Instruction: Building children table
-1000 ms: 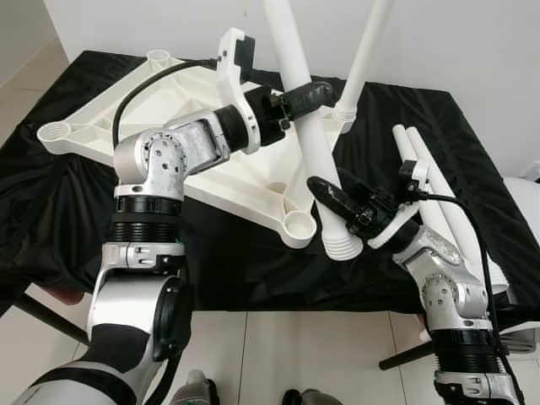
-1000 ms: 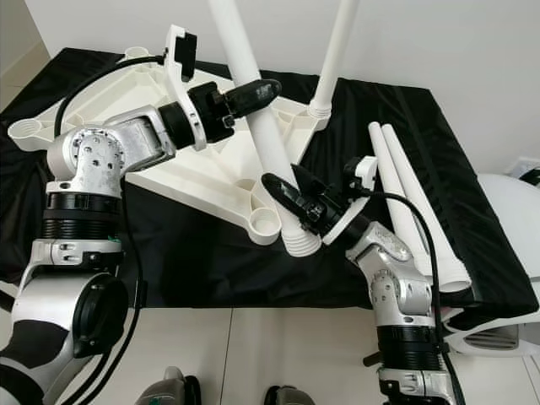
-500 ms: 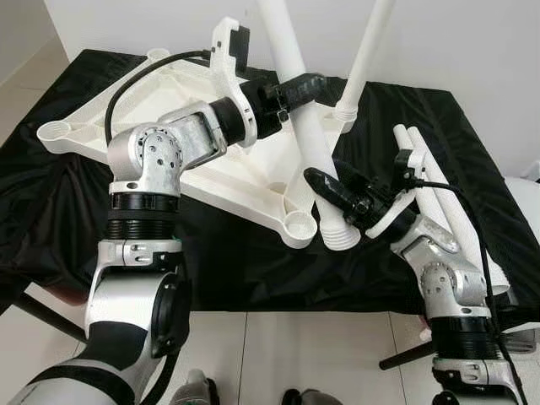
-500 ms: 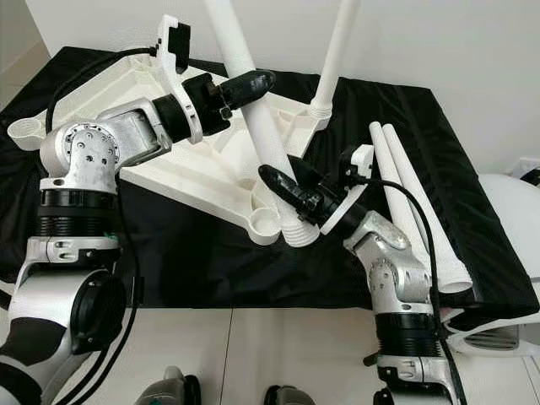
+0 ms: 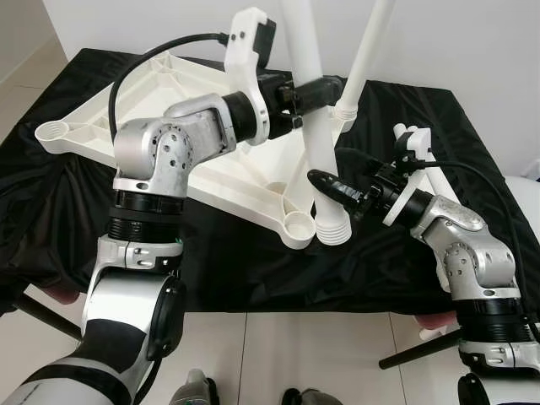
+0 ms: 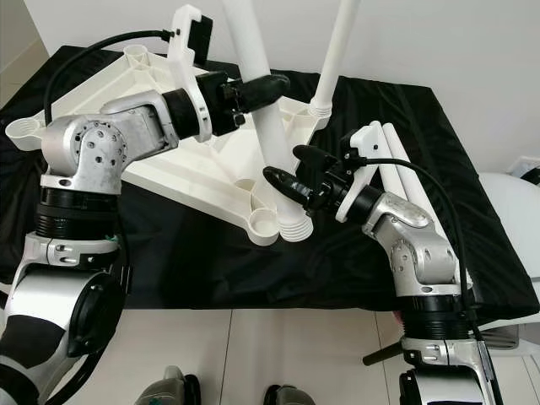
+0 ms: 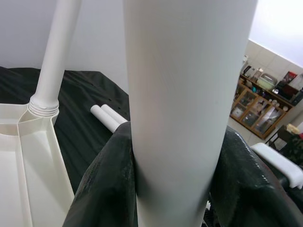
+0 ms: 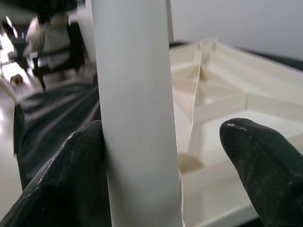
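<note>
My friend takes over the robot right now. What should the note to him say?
Left gripper: shut on the leg, high up.
Right gripper: open around that leg low down, one finger touching it.
Tabletop: upside down on the black cloth.
Done: one leg stands in its far socket.
Left: the held leg's ribbed end hangs beside the near socket, not in. Two spare legs lie on the robot's right.
</note>
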You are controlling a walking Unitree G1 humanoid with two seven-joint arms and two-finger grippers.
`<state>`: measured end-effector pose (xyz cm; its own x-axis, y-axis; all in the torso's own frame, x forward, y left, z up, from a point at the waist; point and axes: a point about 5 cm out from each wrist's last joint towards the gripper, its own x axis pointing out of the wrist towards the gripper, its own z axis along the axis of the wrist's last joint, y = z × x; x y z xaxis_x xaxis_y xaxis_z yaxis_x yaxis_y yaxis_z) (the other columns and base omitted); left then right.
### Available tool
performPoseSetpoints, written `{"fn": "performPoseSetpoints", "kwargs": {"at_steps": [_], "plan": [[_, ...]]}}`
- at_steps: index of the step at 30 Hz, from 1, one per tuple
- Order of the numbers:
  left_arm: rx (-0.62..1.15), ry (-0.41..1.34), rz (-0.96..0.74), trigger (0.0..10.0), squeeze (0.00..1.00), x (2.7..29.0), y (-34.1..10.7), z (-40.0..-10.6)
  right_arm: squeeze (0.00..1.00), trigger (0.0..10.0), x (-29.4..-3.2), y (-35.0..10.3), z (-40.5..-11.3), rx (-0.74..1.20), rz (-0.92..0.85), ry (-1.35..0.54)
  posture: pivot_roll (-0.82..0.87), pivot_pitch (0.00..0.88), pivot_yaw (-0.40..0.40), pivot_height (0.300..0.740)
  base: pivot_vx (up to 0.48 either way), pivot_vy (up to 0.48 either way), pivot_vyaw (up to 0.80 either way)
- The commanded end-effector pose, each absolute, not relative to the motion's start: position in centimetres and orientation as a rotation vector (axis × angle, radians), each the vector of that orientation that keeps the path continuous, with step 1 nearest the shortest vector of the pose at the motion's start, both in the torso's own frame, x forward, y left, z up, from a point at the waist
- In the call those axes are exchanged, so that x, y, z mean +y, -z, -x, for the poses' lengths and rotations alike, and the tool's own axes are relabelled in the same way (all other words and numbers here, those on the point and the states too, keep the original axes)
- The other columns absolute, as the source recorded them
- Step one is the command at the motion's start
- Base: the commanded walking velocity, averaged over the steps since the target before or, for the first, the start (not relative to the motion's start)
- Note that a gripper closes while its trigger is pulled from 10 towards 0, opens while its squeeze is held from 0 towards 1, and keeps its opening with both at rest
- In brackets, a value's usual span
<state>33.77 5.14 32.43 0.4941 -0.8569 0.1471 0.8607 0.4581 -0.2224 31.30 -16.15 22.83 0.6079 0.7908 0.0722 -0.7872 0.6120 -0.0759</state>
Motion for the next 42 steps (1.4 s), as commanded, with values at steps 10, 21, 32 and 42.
{"fn": "performPoseSetpoints", "kwargs": {"at_steps": [10,21,32,42], "plan": [[-0.079,1.119,0.239,10.0,0.0,4.4,-33.5,-32.7,0.0,10.0,-15.6,-21.1,-30.7,0.041,0.107,-0.986,-0.04,0.099,-0.046,0.74,0.0,0.0,0.0],[-0.088,1.15,0.224,10.0,0.0,3.8,-33.5,-32.1,0.0,10.0,-14.8,-22.1,-31.3,0.017,0.094,-0.998,-0.05,0.098,-0.044,0.74,0.0,0.0,0.0],[-0.088,1.163,0.198,10.0,0.0,3.6,-33.2,-31.8,0.0,10.0,-15.4,-23.4,-31.8,0.018,0.109,-0.988,-0.05,0.104,-0.049,0.74,0.0,0.0,0.0],[-0.095,1.167,0.191,10.0,0.0,3.5,-33.3,-31.6,0.0,7.0,-15.7,-23.1,-31.8,0.069,0.131,-0.987,-0.05,0.106,-0.048,0.74,0.0,0.0,0.0]]}}
